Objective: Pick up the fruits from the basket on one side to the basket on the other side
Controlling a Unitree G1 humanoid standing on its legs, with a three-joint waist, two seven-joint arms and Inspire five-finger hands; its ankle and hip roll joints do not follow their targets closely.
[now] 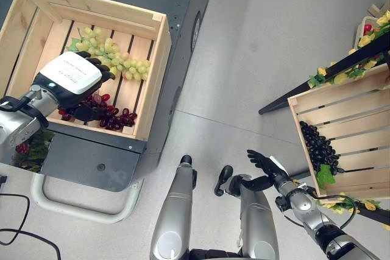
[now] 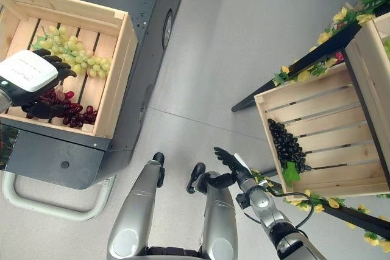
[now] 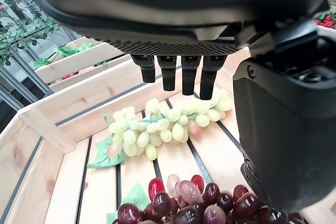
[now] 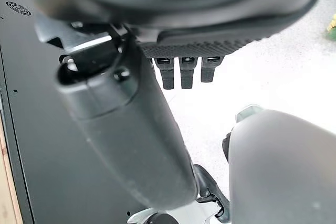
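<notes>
My dark left hand (image 1: 78,83) with its white cover, pale wooden crate (image 1: 152,83), green grapes (image 1: 113,59), dark red grapes (image 1: 113,117), black grapes (image 1: 320,147), grey floor (image 1: 256,41).

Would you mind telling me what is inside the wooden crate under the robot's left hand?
The crate holds green grapes and red grapes. The open left hand hovers above, covering part of the red bunch.

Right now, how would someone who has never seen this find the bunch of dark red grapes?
Look in the wooden crate on the robot's left, where the left hand hovers with fingers open. The dark red grapes lie at the crate's near edge, just below that hand. The other bunch there, the green grapes, is pale and lies farther in.
</notes>
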